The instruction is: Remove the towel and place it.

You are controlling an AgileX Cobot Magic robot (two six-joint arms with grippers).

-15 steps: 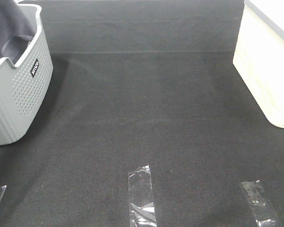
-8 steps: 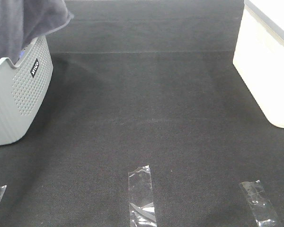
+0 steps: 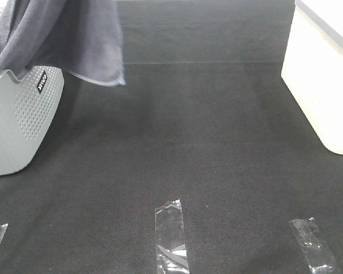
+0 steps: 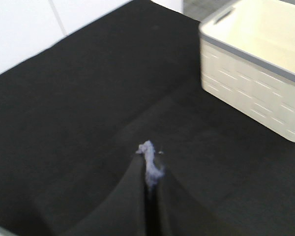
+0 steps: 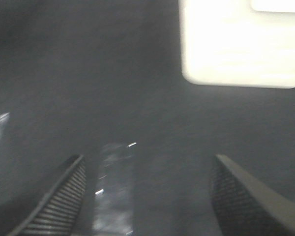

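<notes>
The slate-grey towel (image 3: 74, 40) hangs in the air above the grey basket (image 3: 17, 125). One part of it drapes over the basket's rim, and a hemmed corner dangles free just past the basket's side, clear of the black surface (image 3: 188, 142). The basket's perforated wall carries a small black label (image 3: 41, 81) with white lettering, set sideways. It looks like four letters, but I cannot read them with any certainty.

The left hand (image 4: 150, 169) has its fingers pressed together, with a small tuft of the towel pinched between the tips. The right hand (image 5: 147, 162) is partly open with the dark surface and a clear tape strip between its ribbed fingers, though that view is blurred.

Well apart from the grey basket, across the open surface, stands a cream basket (image 3: 323, 85) with a grey rim and a slotted handle. Three clear tape strips (image 3: 170, 234) lie flat on the surface in front of the grey basket, one close to it and two farther off toward the cream one.
</notes>
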